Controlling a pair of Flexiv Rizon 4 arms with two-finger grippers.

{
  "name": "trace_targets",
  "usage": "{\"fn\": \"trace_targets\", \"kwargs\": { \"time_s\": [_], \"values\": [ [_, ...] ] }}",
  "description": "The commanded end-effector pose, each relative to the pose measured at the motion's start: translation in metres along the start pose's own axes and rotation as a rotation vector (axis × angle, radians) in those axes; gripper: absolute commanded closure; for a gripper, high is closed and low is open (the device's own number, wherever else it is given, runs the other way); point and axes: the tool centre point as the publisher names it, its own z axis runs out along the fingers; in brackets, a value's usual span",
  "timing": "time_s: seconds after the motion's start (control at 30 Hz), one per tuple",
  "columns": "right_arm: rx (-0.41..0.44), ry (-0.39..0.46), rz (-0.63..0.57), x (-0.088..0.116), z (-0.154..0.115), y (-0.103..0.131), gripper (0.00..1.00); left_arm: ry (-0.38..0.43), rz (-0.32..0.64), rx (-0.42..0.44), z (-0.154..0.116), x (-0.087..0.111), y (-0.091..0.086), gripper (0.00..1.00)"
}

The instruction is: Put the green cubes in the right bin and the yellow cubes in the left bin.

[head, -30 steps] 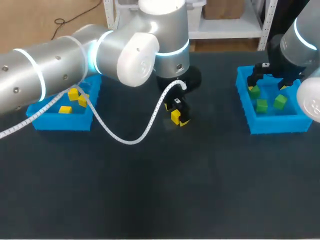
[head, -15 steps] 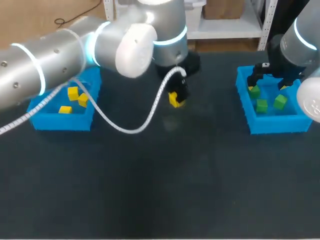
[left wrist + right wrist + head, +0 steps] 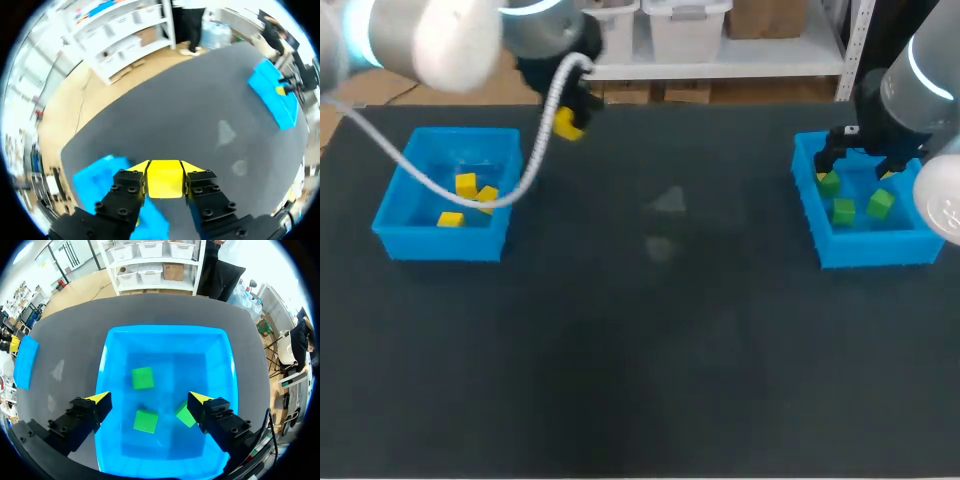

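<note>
One yellow cube (image 3: 164,179) in left tool (image 3: 165,172) beside left bin (image 3: 440,244)

I see a dark grey table (image 3: 640,380). Two blue bins sit right on it. The left bin (image 3: 440,246) sits close to the tabletop's left edge, nearer the far edge than the near one. The right bin (image 3: 880,250) sits by the right edge, straight across from it. The two bins are well apart. Between them, near the middle of the tabletop, I see two small pale marks (image 3: 667,201), one just behind the other.
</note>
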Motion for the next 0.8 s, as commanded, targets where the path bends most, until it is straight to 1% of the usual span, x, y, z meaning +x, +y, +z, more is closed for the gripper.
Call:
{"fn": "trace_targets", "kwargs": {
  "time_s": [0.03, 0.07, 0.13, 0.27, 0.37, 0.5, 0.53, 0.57, 0.6, 0.73, 0.8],
  "values": [
    [0.004, -0.007, 0.001, 0.002, -0.001, 0.0, 0.0, -0.186, -0.179, -0.063, -0.028, 0.087, 0.04, 1.0],
    [0.004, -0.007, 0.001, 0.002, -0.001, 0.0, 0.0, -0.174, -0.201, -0.068, -0.027, 0.096, 0.049, 1.0],
    [0.004, -0.007, 0.001, 0.002, -0.001, 0.0, 0.0, -0.158, -0.234, -0.076, -0.023, 0.113, 0.057, 1.0],
    [0.004, -0.007, 0.001, 0.002, -0.001, 0.0, 0.0, -0.123, -0.274, -0.069, -0.01, 0.136, 0.061, 1.0],
    [0.004, -0.007, 0.001, 0.002, -0.001, 0.0, 0.0, -0.113, -0.291, -0.065, -0.001, 0.143, 0.062, 1.0],
    [0.004, -0.007, 0.001, 0.002, -0.001, 0.0, 0.0, -0.108, -0.305, -0.077, 0.003, 0.143, 0.066, 1.0],
    [0.004, -0.007, 0.001, 0.002, -0.001, 0.0, 0.0, -0.104, -0.308, -0.08, 0.003, 0.141, 0.068, 0.91],
    [0.004, -0.007, 0.001, 0.002, -0.001, 0.0, 0.0, -0.104, -0.316, -0.091, 0.002, 0.14, 0.07, 0.65],
    [0.004, -0.007, 0.001, 0.002, -0.001, 0.0, 0.0, -0.109, -0.318, -0.094, 0.001, 0.138, 0.071, 0.01],
    [0.004, -0.007, 0.001, 0.002, -0.001, 0.0, 0.0, -0.154, -0.334, -0.11, -0.003, 0.132, 0.074, 0.0],
    [0.004, -0.007, 0.001, 0.002, -0.001, 0.0, 0.0, -0.203, -0.356, -0.102, -0.007, 0.129, 0.074, 0.0]
  ]
}}
